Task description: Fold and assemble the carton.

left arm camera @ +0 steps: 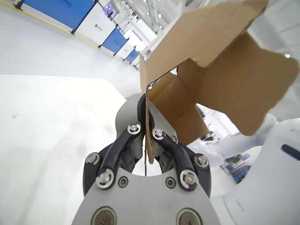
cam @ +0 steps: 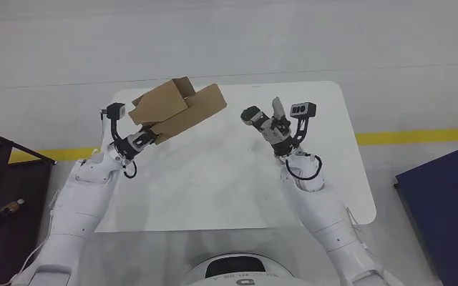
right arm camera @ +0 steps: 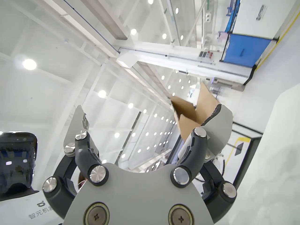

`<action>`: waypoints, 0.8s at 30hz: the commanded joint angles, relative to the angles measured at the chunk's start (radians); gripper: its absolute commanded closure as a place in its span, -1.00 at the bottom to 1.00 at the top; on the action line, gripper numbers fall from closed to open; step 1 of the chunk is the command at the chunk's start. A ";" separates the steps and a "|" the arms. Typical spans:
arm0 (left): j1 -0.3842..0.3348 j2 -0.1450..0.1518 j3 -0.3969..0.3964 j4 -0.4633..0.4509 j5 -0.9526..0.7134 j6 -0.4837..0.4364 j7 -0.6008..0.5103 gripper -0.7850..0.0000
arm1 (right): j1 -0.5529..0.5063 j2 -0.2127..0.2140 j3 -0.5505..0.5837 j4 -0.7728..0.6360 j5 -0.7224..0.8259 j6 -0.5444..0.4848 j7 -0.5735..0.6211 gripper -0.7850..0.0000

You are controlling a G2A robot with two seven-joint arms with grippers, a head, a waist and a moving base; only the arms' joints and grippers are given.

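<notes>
A brown cardboard carton (cam: 177, 107), partly unfolded with its flaps loose, is held in the air over the far left part of the white table (cam: 236, 186). My left gripper (cam: 148, 133) is shut on one edge panel of the carton (left arm camera: 211, 71), which is pinched between its two fingers (left arm camera: 140, 108). My right gripper (cam: 266, 115) stands open over the table's far right part, tilted upward and apart from the carton, with nothing between its fingers (right arm camera: 220, 122). Beyond that gripper (right arm camera: 150, 115) the carton (right arm camera: 187, 113) shows farther off.
A dark brown stand (cam: 18, 179) sits off the table's left side and a dark blue surface (cam: 429, 207) off its right. A yellow floor line (cam: 408, 136) runs beneath the table.
</notes>
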 commanded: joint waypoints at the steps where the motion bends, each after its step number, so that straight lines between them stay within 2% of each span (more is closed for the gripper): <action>1: 0.023 -0.001 -0.008 -0.023 0.144 0.001 0.060 1.00 | 0.007 0.001 -0.001 0.004 0.005 -0.004 0.032 -1.00; 6: 0.048 -0.001 -0.019 -0.080 0.331 0.001 0.126 1.00 | 0.026 0.008 0.015 0.015 -0.045 -0.018 0.093 -0.98; 8: 0.060 -0.001 -0.015 -0.103 0.354 0.001 0.143 1.00 | 0.038 0.012 0.014 0.028 -0.112 -0.012 0.125 -0.75; 10: 0.063 0.001 -0.013 -0.116 0.380 0.001 0.139 1.00 | 0.046 0.014 -0.001 0.035 -0.134 -0.002 0.169 -0.67; 14: 0.066 0.004 -0.010 -0.135 0.424 0.013 0.142 1.00 | 0.055 0.020 -0.020 0.035 -0.139 0.006 0.274 -0.67; 17: 0.064 0.003 0.002 -0.146 0.433 0.023 0.140 1.00 | 0.062 0.026 -0.019 0.036 -0.170 0.007 0.310 -0.69; 21: 0.052 0.004 0.021 -0.163 0.450 0.027 0.126 1.00 | 0.077 0.030 -0.013 0.050 -0.353 0.008 0.217 -0.93; 24: 0.046 0.004 0.031 -0.178 0.469 0.032 0.121 1.00 | 0.078 0.027 -0.031 0.041 -0.408 0.003 0.169 -0.87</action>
